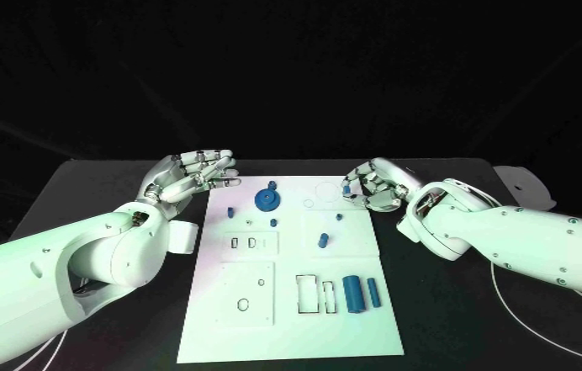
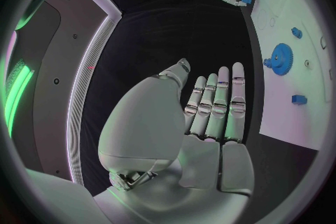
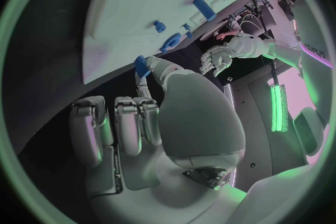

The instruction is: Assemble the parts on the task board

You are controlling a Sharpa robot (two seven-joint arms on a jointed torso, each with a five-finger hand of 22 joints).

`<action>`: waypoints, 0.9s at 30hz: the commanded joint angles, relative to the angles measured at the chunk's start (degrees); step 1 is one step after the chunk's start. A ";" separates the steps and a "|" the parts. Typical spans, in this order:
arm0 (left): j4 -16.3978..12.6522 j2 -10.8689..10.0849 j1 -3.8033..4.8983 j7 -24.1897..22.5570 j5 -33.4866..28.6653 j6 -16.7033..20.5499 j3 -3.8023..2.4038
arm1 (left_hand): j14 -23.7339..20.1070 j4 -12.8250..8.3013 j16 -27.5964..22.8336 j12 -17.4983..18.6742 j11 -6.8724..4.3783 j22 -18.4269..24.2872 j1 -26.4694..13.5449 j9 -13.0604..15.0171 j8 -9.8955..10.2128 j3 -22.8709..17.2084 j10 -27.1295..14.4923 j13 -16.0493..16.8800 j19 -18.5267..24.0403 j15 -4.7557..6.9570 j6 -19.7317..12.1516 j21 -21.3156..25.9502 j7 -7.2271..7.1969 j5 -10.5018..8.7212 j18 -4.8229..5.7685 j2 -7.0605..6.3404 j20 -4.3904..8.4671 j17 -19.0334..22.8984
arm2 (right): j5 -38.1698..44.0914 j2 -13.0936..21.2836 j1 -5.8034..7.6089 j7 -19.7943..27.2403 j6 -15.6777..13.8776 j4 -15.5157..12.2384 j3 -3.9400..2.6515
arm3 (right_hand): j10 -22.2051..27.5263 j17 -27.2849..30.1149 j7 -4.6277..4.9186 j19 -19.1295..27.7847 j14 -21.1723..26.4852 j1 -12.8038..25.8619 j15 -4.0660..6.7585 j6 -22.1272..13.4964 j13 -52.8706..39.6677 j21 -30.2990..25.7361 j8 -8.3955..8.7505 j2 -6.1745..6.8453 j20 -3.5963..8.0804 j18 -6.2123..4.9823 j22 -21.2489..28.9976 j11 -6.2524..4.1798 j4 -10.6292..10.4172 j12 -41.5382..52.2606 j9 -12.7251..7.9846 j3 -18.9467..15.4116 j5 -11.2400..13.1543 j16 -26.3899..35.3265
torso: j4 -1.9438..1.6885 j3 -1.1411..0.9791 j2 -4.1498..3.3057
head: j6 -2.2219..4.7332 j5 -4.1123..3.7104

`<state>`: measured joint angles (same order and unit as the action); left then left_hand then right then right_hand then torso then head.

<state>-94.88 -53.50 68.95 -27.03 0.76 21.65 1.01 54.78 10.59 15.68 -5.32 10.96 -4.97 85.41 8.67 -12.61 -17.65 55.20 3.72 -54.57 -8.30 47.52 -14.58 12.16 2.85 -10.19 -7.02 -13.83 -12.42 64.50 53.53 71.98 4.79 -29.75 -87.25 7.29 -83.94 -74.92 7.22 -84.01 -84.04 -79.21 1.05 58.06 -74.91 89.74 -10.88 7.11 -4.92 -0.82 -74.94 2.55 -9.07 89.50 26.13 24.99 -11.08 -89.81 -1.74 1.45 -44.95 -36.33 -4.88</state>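
The white task board [image 1: 285, 325] lies in the middle of the black table. On it are a blue gear [image 1: 266, 198], several small blue pegs such as one [image 1: 323, 239] near the middle, and two blue cylinders [image 1: 353, 294] at the near right. My right hand [image 1: 376, 184] hovers at the board's far right corner and pinches a small blue part [image 1: 348, 190] between thumb and finger; the right wrist view shows that part [image 3: 140, 65] at the fingertips. My left hand [image 1: 194, 173] is at the far left corner, fingers slightly curled and close together, holding nothing. The left wrist view shows the gear [image 2: 280, 57].
A white box [image 1: 524, 184] sits at the table's far right edge. A thin cable [image 1: 507, 277] runs under my right arm. Rectangular slots [image 1: 315, 294] and round holes [image 1: 244, 304] are cut in the board's near half.
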 commanded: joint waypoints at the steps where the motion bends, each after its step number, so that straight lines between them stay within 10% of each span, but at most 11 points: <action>1: 0.09 0.23 0.05 -0.37 0.07 -1.04 -0.05 | 0.23 0.03 -0.30 0.12 0.10 0.05 -0.53 -0.08 0.18 -0.37 0.36 -0.03 -0.36 -0.01 0.23 0.25 1.91 0.04 -0.31 -0.19 -0.14 -0.05 | 4.35 -0.47 0.71 -4.15 -1.30 -2.55 -0.04 | -5.52 -15.08 -0.61 -5.99 -5.96 0.21 0.53 0.69 -14.54 0.26 -1.28 -0.57 0.28 0.82 -15.06 -0.40 0.00 -0.26 1.18 0.16 0.31 -0.19 | -0.07 0.09 0.07 | -0.18 0.49; 10: 1.07 0.87 0.05 -0.34 0.03 -1.07 -0.05 | 0.24 0.03 -0.35 0.18 0.10 0.08 -0.63 -0.09 0.21 -0.38 0.40 -0.02 -0.37 -0.02 0.24 0.28 1.90 0.03 -0.31 -0.22 -0.15 -0.09 | 9.61 -7.05 1.41 -10.19 -1.28 -7.33 0.19 | -5.55 -15.08 -0.77 -5.99 -5.96 0.19 0.63 0.80 -14.56 0.26 -1.50 -0.62 0.35 0.82 -15.06 -0.54 0.19 -0.23 1.33 0.24 0.46 -0.19 | -0.23 0.23 0.27 | -0.56 1.78; 27: 1.62 1.21 0.08 -0.58 -0.01 -0.85 -0.05 | 0.25 0.05 -0.38 0.21 0.10 0.10 -0.70 -0.10 0.22 -0.37 0.42 -0.02 -0.37 -0.02 0.25 0.29 1.90 0.03 -0.31 -0.24 -0.15 -0.10 | 16.45 -17.82 -2.83 -14.56 -0.73 -3.70 1.08 | -5.68 -15.08 -0.86 -5.99 -5.96 0.22 0.70 0.92 -14.70 0.26 -1.67 -0.59 0.42 0.82 -15.06 -0.62 0.32 -0.04 1.45 0.27 0.37 -0.19 | 0.03 0.03 0.00 | -1.41 3.53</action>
<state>-93.19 -52.39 68.97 -27.03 0.74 21.61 1.01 54.78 10.59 15.68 -5.32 10.96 -4.93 85.17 8.63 -12.61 -17.65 55.20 3.72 -54.57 -8.30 47.52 -14.58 12.16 2.85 -10.19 -7.25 -13.83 -12.47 77.60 35.96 69.33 -7.99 -30.83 -91.14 8.36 -84.14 -74.90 7.02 -84.01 -84.03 -78.95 1.45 57.86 -74.95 89.74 -10.88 6.88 -4.92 -0.82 -74.92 2.35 -8.90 89.50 26.13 25.15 -10.61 -89.81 -1.80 1.60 -44.91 -37.55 -1.69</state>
